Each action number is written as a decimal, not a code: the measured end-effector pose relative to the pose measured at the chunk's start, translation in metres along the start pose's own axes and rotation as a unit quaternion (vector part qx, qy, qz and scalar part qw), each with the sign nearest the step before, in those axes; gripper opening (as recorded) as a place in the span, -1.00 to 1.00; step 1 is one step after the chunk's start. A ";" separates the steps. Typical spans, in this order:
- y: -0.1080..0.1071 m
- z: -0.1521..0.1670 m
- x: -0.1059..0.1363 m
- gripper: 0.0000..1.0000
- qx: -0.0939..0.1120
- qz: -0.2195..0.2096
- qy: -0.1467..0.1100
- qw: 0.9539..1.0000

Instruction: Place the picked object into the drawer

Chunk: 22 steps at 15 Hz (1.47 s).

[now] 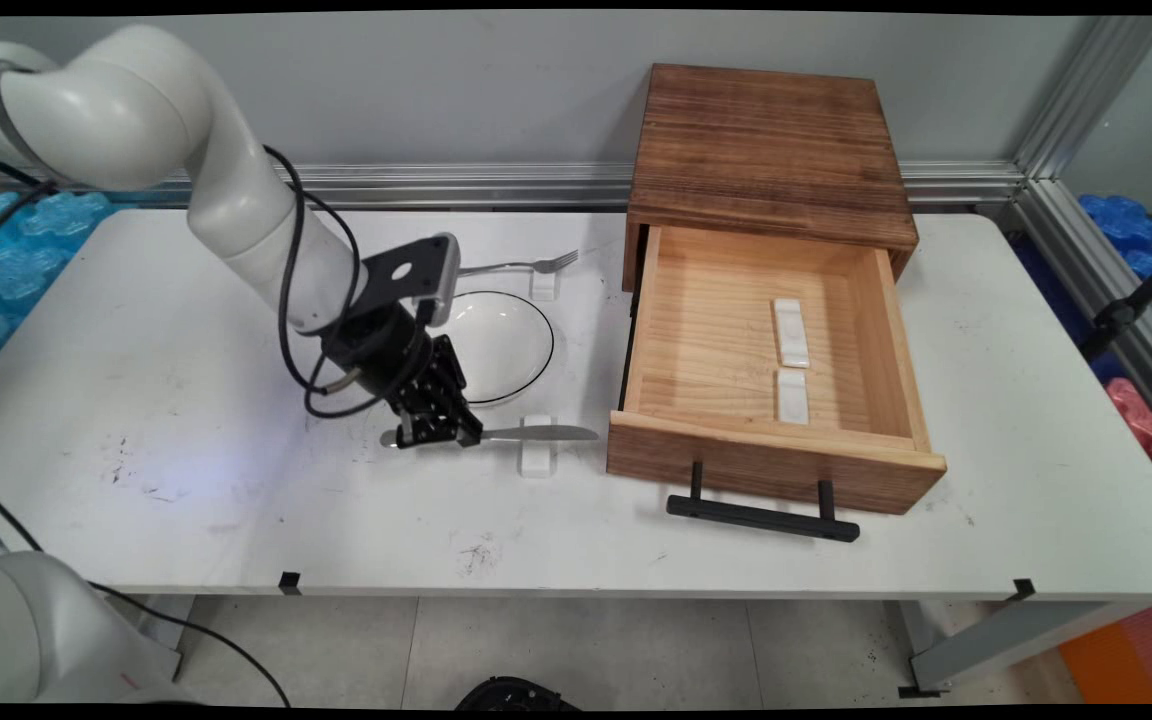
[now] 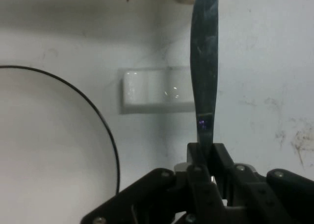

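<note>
My gripper [image 1: 441, 430] is low over the table in front of the white plate, shut on the handle of a metal knife [image 1: 536, 433]. The knife lies level, its blade pointing right over a small white rest [image 1: 537, 460]. From the hand, the knife [image 2: 204, 72] runs straight up from between the closed fingers [image 2: 198, 160], passing over the white rest [image 2: 157, 90]. The black-rimmed white plate [image 1: 506, 345] sits just behind the gripper, and the plate [image 2: 49, 150] fills the hand view's left side.
A metal fork [image 1: 526, 265] lies behind the plate with its tines on another white rest [image 1: 544, 285]. To the right stands a wooden cabinet [image 1: 766, 150] whose drawer [image 1: 771, 455] is pulled out, with two white rests [image 1: 791, 350] inside and a black handle [image 1: 761, 515] in front.
</note>
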 end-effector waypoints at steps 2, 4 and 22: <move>-0.002 -0.009 0.002 -1.00 -0.001 0.005 0.000 1.000; -0.005 -0.017 0.004 -1.00 -0.002 0.010 -0.001 1.000; -0.039 -0.096 0.073 -1.00 0.000 0.069 0.022 0.997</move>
